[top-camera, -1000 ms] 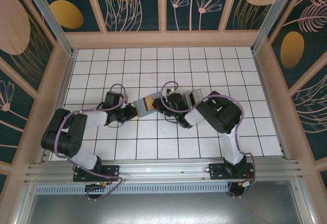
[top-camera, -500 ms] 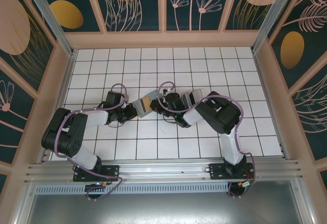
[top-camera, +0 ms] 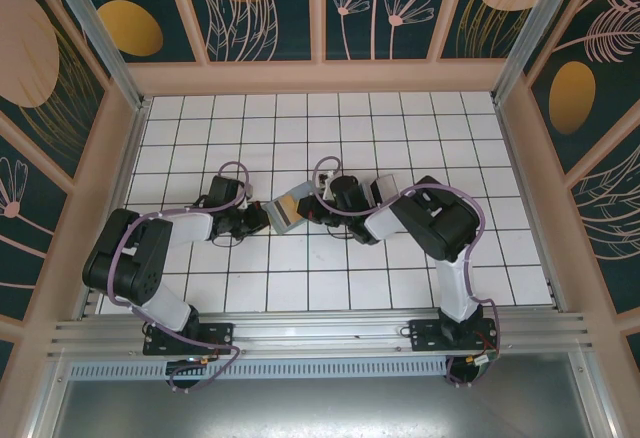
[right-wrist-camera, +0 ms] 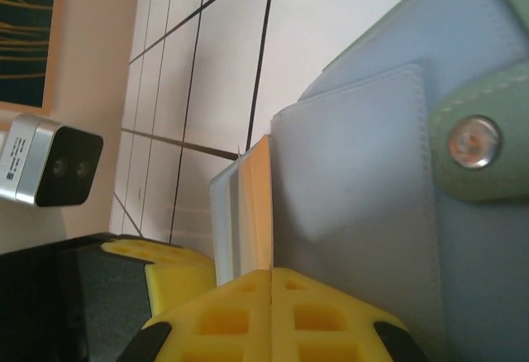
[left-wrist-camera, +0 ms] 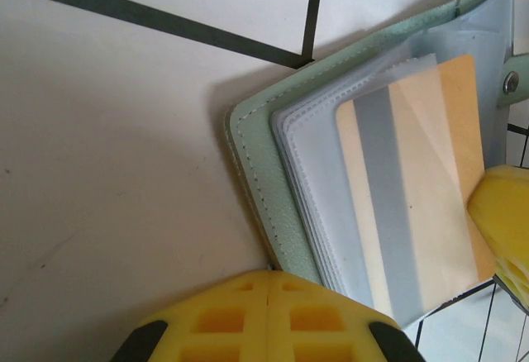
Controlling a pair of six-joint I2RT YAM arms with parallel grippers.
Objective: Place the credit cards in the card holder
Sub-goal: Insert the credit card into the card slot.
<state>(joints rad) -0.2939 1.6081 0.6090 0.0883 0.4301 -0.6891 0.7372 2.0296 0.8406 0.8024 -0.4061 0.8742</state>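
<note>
The grey-green card holder [top-camera: 281, 222] lies open mid-table between both grippers. In the left wrist view its cover [left-wrist-camera: 264, 172] shows clear sleeves, with a tan-gold credit card [left-wrist-camera: 421, 188] with a grey stripe partly inside one. My left gripper [left-wrist-camera: 274, 273] is shut on the holder's near edge. My right gripper [right-wrist-camera: 271, 273] is shut on the tan card's edge [right-wrist-camera: 258, 213], beside the holder's pale blue inside [right-wrist-camera: 364, 180] and its snap tab [right-wrist-camera: 474, 140]. From above, left gripper [top-camera: 257, 220] and right gripper [top-camera: 310, 207] face each other across the holder. Other cards are hidden.
A translucent grey-white sleeve of the holder lies just beside my right gripper. The left wrist's camera block [right-wrist-camera: 50, 164] is close on the far side of the holder. Wooden walls [top-camera: 120, 148] ring the tiled floor.
My right gripper has turned a little with the tan card. The holder now looks shorter between the two grippers.
</note>
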